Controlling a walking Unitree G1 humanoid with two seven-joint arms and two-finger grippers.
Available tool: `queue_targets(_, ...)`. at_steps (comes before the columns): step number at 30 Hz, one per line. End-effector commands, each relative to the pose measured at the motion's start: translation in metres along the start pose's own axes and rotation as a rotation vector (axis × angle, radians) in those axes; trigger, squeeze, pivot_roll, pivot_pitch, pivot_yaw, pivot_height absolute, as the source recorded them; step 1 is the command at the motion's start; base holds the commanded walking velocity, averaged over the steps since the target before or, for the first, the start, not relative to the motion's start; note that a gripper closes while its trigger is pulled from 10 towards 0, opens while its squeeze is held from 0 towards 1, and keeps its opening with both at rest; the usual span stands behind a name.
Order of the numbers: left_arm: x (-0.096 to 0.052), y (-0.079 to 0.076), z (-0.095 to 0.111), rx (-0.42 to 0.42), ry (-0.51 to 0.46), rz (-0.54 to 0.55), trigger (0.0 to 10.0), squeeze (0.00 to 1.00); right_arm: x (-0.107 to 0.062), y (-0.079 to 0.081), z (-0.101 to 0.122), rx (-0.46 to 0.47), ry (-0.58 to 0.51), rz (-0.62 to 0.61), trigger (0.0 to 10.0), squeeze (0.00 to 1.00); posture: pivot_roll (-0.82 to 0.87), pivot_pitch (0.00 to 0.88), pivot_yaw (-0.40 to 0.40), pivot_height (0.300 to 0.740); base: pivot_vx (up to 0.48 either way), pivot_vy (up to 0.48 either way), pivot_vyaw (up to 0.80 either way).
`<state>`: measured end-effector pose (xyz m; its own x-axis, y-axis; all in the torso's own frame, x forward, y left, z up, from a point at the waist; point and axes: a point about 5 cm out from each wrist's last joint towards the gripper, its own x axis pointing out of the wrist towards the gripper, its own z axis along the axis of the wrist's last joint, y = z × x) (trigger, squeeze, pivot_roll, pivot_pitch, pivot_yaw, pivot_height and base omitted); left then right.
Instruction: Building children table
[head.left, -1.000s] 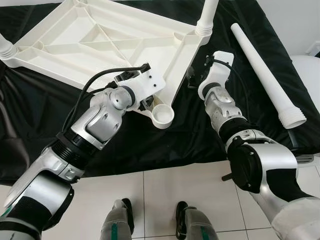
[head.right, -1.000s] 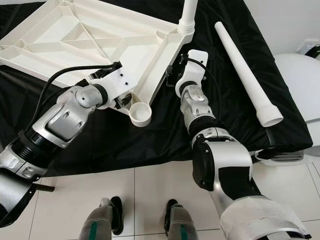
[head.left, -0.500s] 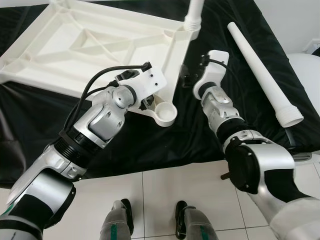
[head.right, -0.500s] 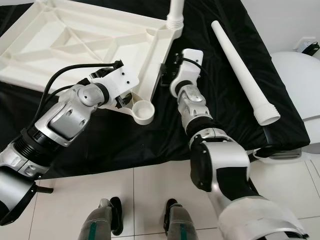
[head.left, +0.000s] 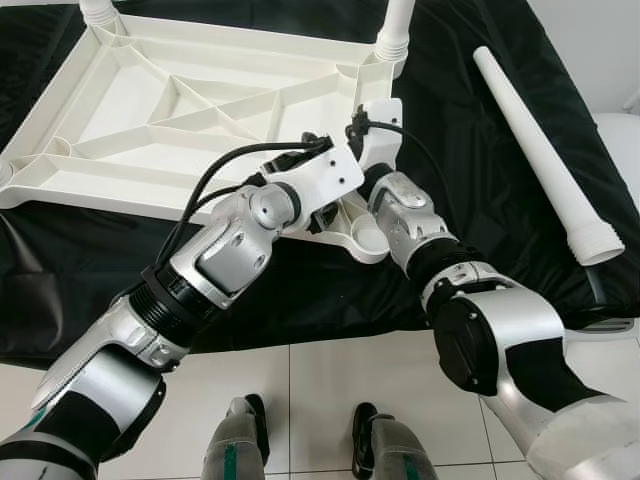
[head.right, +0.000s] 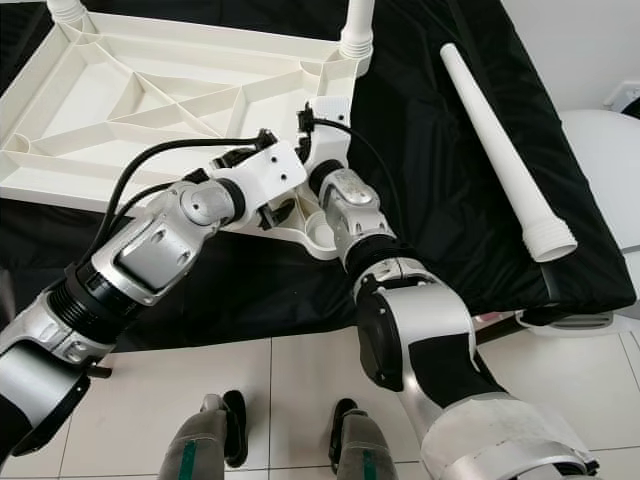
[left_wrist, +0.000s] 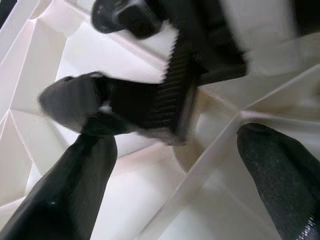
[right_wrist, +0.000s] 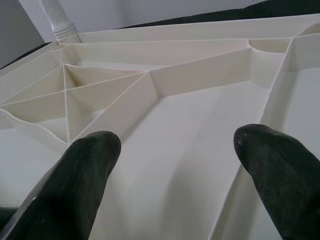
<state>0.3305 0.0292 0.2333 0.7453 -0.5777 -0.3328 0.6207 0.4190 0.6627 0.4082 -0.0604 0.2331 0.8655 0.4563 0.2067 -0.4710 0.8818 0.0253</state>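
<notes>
The white tabletop (head.left: 190, 110) lies upside down on a black cloth, ribs up. Legs stand in its two far corners (head.left: 393, 30) (head.left: 97, 12). A loose white leg (head.left: 540, 140) lies on the cloth to the right. The near right corner's round socket (head.left: 370, 238) holds nothing. Both wrists meet just above that corner. My left gripper (left_wrist: 175, 142) is open, its fingers (left_wrist: 85, 190) either side of a rib, with a black toothed part of the other gripper just ahead. My right gripper (right_wrist: 175, 140) is open above the ribbed underside, holding nothing.
The black cloth (head.left: 470, 120) covers a low surface whose front edge meets white floor tiles (head.left: 320, 390). A white rounded object (head.right: 600, 170) stands past the cloth's right edge. My feet (head.left: 300, 440) stand on the tiles.
The tabletop has turned on the cloth and its near corner sits further right. My right gripper came from beside the table's edge to over the ribs, close against my left wrist.
</notes>
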Motion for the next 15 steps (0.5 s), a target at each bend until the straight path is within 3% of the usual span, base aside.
queue_targets(1,0.006,-0.031,0.014,0.052,-0.070,-0.313,10.0,0.00,-0.001,-0.003,0.005,0.019,-0.067,-0.061,10.0,0.00,0.18,0.252,0.033,0.740,0.000,0.000,0.00)
queue_targets(2,0.005,-0.021,0.010,0.043,-0.056,-0.270,10.0,0.00,-0.003,-0.012,0.008,0.012,-0.082,-0.124,10.0,0.00,0.19,0.253,0.034,0.740,0.000,0.000,0.00)
queue_targets(4,0.005,-0.021,0.010,0.043,-0.056,-0.270,10.0,0.00,-0.003,-0.012,0.008,0.012,-0.082,-0.124,10.0,0.00,0.19,0.253,0.034,0.740,0.000,0.000,0.00)
queue_targets(7,-0.002,-0.002,0.004,0.033,-0.038,-0.197,10.0,0.00,-0.009,-0.028,0.012,-0.014,-0.107,-0.215,10.0,0.00,0.19,0.255,0.033,0.740,0.000,0.000,0.00)
queue_targets(12,-0.010,0.013,0.004,0.032,-0.037,-0.146,10.0,0.00,-0.012,-0.033,0.014,-0.040,-0.130,-0.236,10.0,0.00,0.19,0.254,0.031,0.740,0.000,0.000,0.00)
queue_targets(15,-0.015,0.030,0.001,0.051,-0.022,-0.081,10.0,0.00,-0.016,-0.041,0.017,-0.037,-0.162,-0.286,10.0,0.00,0.19,0.250,0.032,0.740,0.000,0.000,0.00)
